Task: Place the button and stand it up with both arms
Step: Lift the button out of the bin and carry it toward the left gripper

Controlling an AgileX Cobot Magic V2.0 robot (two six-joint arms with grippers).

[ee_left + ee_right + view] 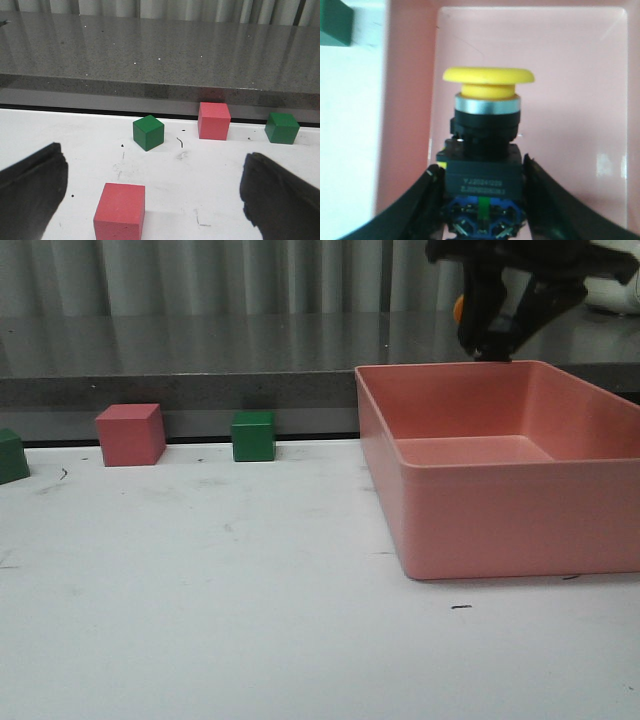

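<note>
A robotics lab bench is showing here: a scuffed white table (200, 620) is carrying plain test props, pink cubes (130, 434) and green cubes (253, 435), with a pink bin (480, 530) at right. A grey counter (200, 350) and pale curtain (200, 275) are closing off the far side.

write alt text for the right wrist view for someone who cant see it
The right gripper holds a push-button by its black base, its yellow mushroom cap pointing away from the camera, with a silver collar just under the cap. Behind it is the inside of a pink tray. Part of a green cube shows on the white table beyond the tray's wall.
</note>
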